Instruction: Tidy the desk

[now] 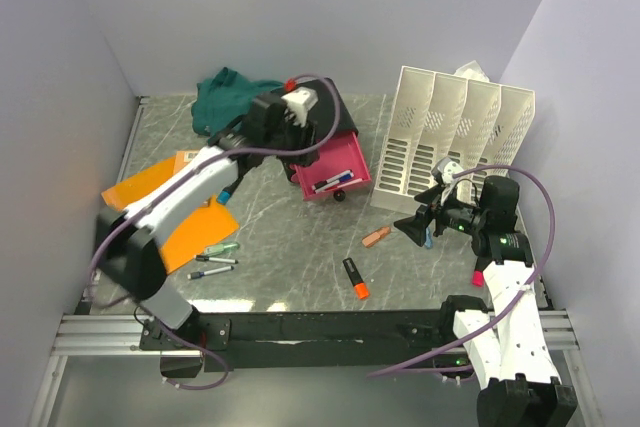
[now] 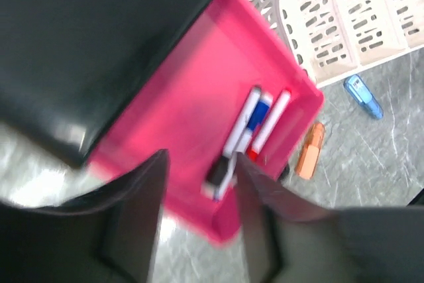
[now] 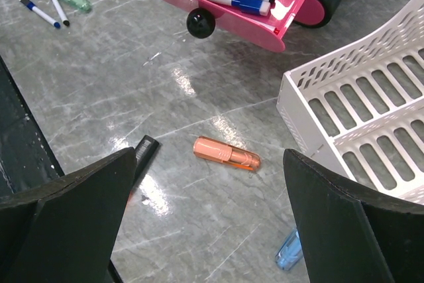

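A grey-green marbled bench fills the space between pale walls, with a black rail along its near edge where both arms are mounted.

Nearest the rail lies a black and orange highlighter. To its left are two thin pens and a pale green marker, just beside an orange folder. A peach highlighter lies a little farther in, right of centre.

The right arm reaches in from the near right. Its jaws stand wide open and hold nothing; the dark fingers hang above the peach highlighter without touching it. A small blue object lies on the bench beside the foot of the rack.

The left arm stretches from the near left to mid-bench. Its jaws are partly open and empty, the fingers hanging over the back left part of a pink drawer. The drawer is pulled out of a black drawer box and holds several markers, one with blue and one with red.

To the right of the drawer stands a white slotted file rack. At the far left a green cloth lies crumpled.
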`<state>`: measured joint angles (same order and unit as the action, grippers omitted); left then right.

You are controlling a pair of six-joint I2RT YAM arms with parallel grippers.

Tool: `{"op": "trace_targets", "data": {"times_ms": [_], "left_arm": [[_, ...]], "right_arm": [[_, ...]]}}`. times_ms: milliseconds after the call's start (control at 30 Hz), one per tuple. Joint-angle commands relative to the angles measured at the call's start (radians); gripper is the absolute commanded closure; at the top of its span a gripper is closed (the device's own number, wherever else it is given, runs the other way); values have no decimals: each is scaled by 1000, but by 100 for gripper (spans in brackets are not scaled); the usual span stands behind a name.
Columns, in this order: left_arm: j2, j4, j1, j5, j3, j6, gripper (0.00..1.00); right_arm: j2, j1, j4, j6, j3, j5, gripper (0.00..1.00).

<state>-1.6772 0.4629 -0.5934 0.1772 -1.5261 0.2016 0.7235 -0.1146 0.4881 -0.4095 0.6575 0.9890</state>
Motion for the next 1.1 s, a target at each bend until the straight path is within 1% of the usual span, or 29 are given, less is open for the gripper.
{"op": "trace_targets", "data": {"times_ms": [0,33,67,100,133,167,200,233,267,300,333,367,400,467,500,533,567,633,667,733,767,800,833,867,933,967,1033,1067], "left_arm": [[337,-99,3,-97,185,125,39],[391,-113,6,-132,289,152,32],[496,-145,7,-145,341,204,19],[549,-154,13,-165,392,235,12],[603,-158,17,-174,485,271,6],[655,-156,21,-233,532,307,1],[759,-153,32,-255,575,387,0],[808,-149,38,-272,657,427,1],[853,-141,44,-307,693,467,0],[935,-107,56,-329,725,557,0],[973,-89,61,-347,786,602,1],[1008,-72,66,-372,816,686,1],[1066,-37,72,-389,843,729,1],[1115,0,76,-412,917,817,0],[1151,34,78,-436,940,893,0],[1166,58,78,-455,974,938,0],[1188,87,78,-482,988,1037,1],[1200,146,80,-534,1014,1105,2],[1196,169,80,-548,1015,1175,8],[1177,215,81,-574,1021,1225,15],[1144,230,83,-579,1020,1260,21],[1124,247,86,-585,1015,1277,25],[1104,259,87,-587,1009,1286,30],[1064,272,90,-584,1005,1297,41],[1027,270,104,-570,1000,1294,48],[993,261,112,-552,1000,1285,57],[962,257,139,-533,1005,1280,67],[933,253,167,-513,1008,1274,68]], "right_arm": [[-6,-10,-9,-11,28,27,0],[-4,-11,-9,-11,28,25,0],[-4,-11,-8,-11,28,27,0],[-3,-11,-8,-12,28,28,0],[-1,-11,-8,-11,30,28,0],[-2,-11,-9,-12,28,28,0],[-1,-11,-6,-11,30,27,0],[-1,-11,-6,-11,30,30,0],[-2,-10,-8,-11,30,28,0],[-2,-11,-8,-11,30,28,0],[-2,-11,-9,-11,28,27,0],[-2,-11,-9,-11,28,27,0],[-2,-11,-8,-9,30,27,0],[-2,-11,-9,-9,28,25,0],[-2,-11,-9,-9,28,25,0],[-2,-11,-9,-9,27,25,0],[-2,-11,-9,-9,28,25,0],[-2,-13,-11,-8,27,23,0],[-4,-13,-11,-6,27,25,0],[-4,-11,-11,-6,27,23,0],[-4,-10,-11,-5,27,23,0],[-4,-13,-10,-6,27,20,0],[-6,-14,-11,-6,27,22,0],[-7,-14,-11,-3,27,20,0],[-9,-14,-13,-3,27,19,0],[-9,-14,-13,-5,27,19,0],[-9,-13,-11,-5,27,20,0],[-9,-16,-11,-3,27,20,0]]}}
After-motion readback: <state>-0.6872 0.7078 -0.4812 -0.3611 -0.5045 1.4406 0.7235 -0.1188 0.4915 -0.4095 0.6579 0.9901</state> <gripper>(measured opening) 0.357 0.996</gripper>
